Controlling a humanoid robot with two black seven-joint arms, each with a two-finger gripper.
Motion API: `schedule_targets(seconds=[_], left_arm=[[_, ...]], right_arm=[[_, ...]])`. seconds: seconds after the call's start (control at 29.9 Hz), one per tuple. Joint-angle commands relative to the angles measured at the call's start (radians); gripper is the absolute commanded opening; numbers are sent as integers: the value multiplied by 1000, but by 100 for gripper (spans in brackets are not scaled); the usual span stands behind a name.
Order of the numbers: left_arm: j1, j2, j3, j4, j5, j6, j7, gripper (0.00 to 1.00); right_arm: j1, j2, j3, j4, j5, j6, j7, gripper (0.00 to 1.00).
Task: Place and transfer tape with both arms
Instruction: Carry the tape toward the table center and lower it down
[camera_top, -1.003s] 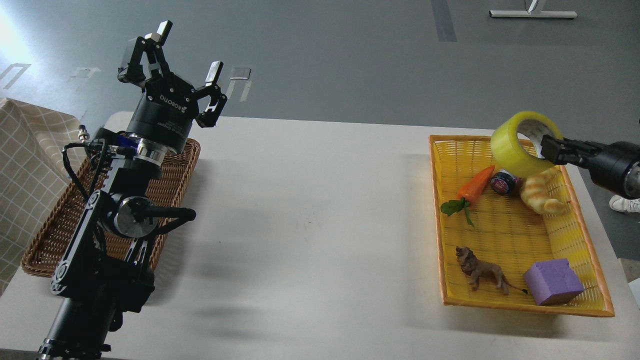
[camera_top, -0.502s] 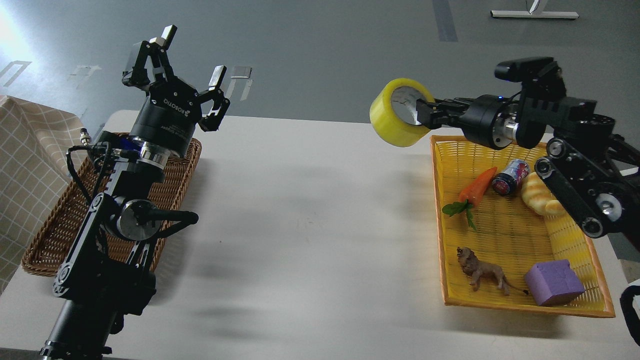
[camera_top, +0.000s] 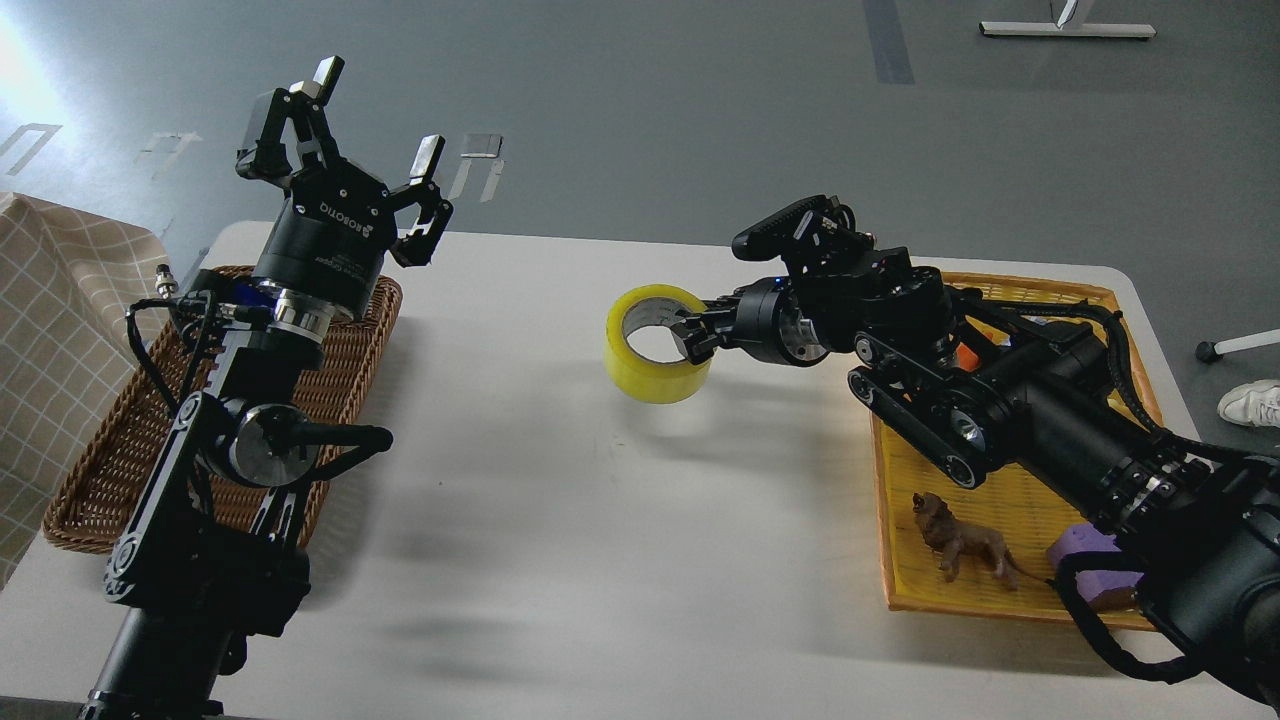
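Note:
The tape (camera_top: 650, 370), a wide translucent yellow roll with a pale inner core, hangs just above the middle of the white table (camera_top: 560, 520). My right gripper (camera_top: 688, 336) is shut on the roll's right wall, one finger inside the core. The right arm reaches in from the lower right across the yellow basket (camera_top: 905, 590). My left gripper (camera_top: 372, 118) is open and empty, fingers pointing up, above the far end of the brown wicker basket (camera_top: 120, 450) at the left.
The yellow basket holds a toy lion (camera_top: 958, 545) and a purple block (camera_top: 1080, 548), partly hidden by the right arm. A checked cloth (camera_top: 50, 330) lies at the far left edge. Grey floor lies beyond the table.
My right arm has carried the tape from above the yellow basket leftward and down to the table's middle. The left arm has barely moved.

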Motion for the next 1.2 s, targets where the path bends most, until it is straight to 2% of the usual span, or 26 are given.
schedule_targets(seconds=[0.0, 0.27, 0.7, 1.1, 1.17], left_arm=[[9, 3, -6, -6, -2, -5, -2, 99], [20, 9, -6, -13, -3, -5, -13, 99], [23, 4, -5, -10, -3, -3, -13, 99], [23, 4, -6, -9, -2, -2, -13, 99], [23, 4, -6, -9, 0, -2, -13, 99]], right_arm=[[-28, 0, -13, -13, 0, 0, -2, 0], [-40, 0, -2, -56, 0, 0, -6, 0], [-54, 0, 113, -8, 35, 0, -8, 0], [-93, 0, 88, 24, 47, 0, -6, 0], [-91, 0, 35, 23, 43, 0, -6, 0]])
